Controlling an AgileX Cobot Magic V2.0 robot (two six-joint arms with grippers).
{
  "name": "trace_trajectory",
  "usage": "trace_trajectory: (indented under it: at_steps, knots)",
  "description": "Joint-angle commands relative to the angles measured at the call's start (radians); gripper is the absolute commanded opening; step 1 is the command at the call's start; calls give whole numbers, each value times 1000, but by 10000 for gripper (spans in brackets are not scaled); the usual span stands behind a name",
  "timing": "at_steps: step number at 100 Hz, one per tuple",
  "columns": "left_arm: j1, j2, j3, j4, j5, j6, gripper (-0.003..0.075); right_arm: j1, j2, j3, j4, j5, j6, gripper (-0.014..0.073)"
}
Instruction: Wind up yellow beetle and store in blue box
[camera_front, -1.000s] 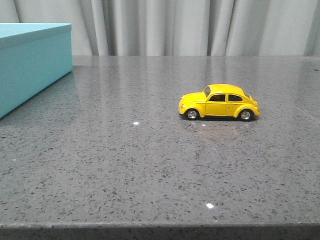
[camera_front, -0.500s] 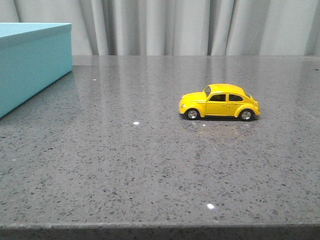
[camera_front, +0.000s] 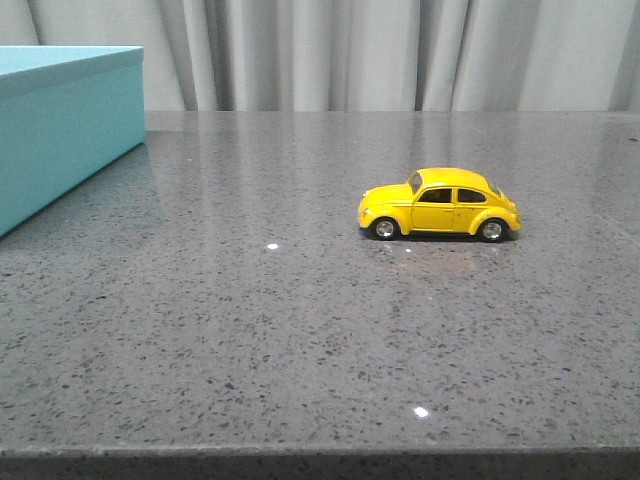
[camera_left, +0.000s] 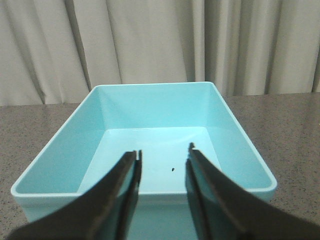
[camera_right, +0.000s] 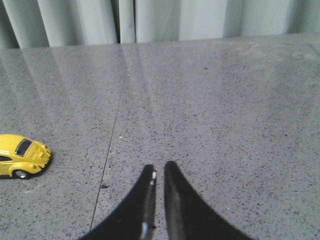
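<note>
Right gripper (camera_right: 159, 172) above grey table (camera_front: 250, 340), jaws nearly pressed together, holding nothing; yellow beetle (camera_front: 439, 204) off to its side, apart (on all four wheels). Left gripper (camera_left: 163, 159) jaws spread above open blue box (camera_left: 75, 130), well apart from beetle. Nothing moved since earlier frames.

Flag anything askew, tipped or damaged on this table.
Nothing stands out. The yellow beetle sits upright on its wheels on the table; the blue box stands open, with only a tiny dark speck inside.
</note>
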Motion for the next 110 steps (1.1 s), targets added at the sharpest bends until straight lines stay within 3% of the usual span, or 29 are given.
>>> trace_trajectory:
  at_steps: [1,11,45,62,79,100,110]
  knots:
    - [-8,67,-62,-10,-60,-9,388,10,65,-76,0,-47,-8,185]
    - [-8,123,-96,-21,-60,-9,410,14,143,-132,0,-10,-8,246]
    - [-8,230,-185,-37,-72,-9,410,14,476,-444,0,304,-10,250]
    - [-8,230,-185,-37,-90,-9,408,14,577,-478,5,263,-9,250]
    - [-8,230,-185,-37,-94,-9,409,14,623,-484,108,265,-9,250]
    - [-8,230,-185,-37,-83,-9,409,33,736,-590,125,368,-10,251]
    - [-8,230,-185,-37,-83,-9,409,69,800,-661,125,414,-10,299]
